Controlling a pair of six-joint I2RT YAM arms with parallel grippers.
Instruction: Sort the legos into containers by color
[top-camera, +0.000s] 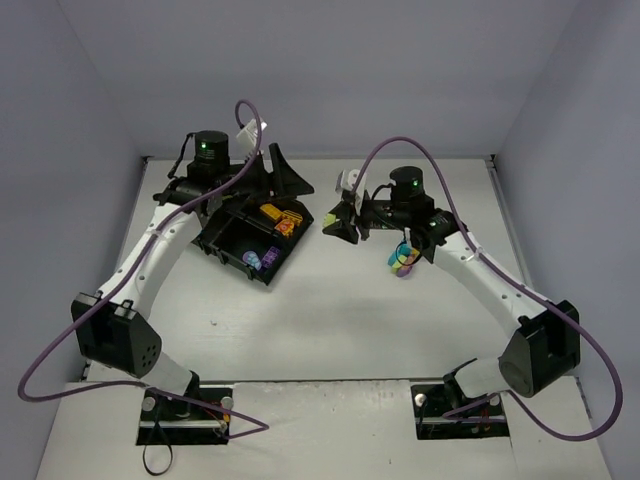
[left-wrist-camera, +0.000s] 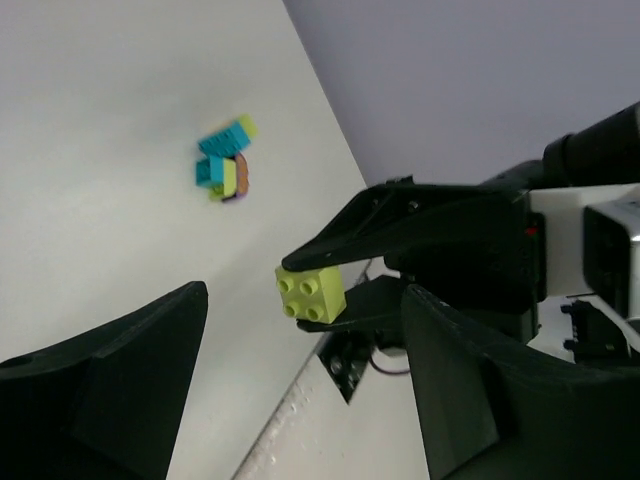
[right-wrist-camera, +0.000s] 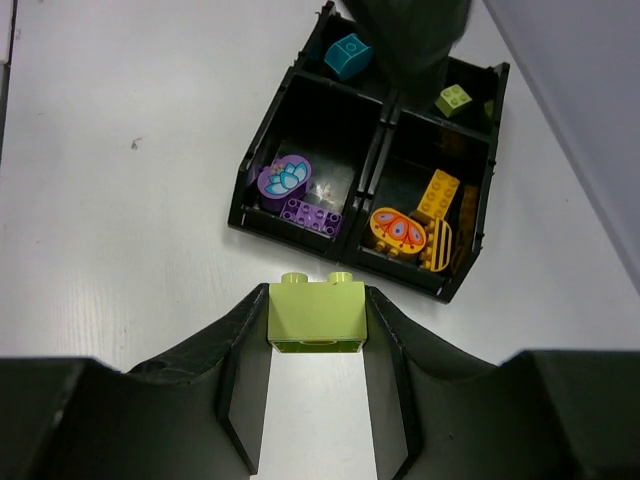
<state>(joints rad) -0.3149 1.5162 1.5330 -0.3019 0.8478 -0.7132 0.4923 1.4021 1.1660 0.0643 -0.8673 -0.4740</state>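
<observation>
My right gripper (right-wrist-camera: 316, 330) is shut on a lime green lego (right-wrist-camera: 316, 315) and holds it above the table, just short of the black tray (right-wrist-camera: 262, 150). In the top view this gripper (top-camera: 338, 224) is right of the tray (top-camera: 222, 240). The tray's containers hold purple legos (right-wrist-camera: 296, 196), orange-yellow legos (right-wrist-camera: 420, 222), a teal lego (right-wrist-camera: 349, 55) and a lime lego (right-wrist-camera: 453, 98). My left gripper (top-camera: 287, 176) hangs open and empty over the tray's far side. Its wrist view (left-wrist-camera: 300, 350) shows the held lime lego (left-wrist-camera: 311, 292). A pile of loose legos (top-camera: 403, 262) lies under the right arm.
The loose pile also shows in the left wrist view (left-wrist-camera: 224, 166), with teal, lime and orange pieces stuck together. Grey walls close in the table on three sides. A purple cable (top-camera: 250, 130) arcs over each arm.
</observation>
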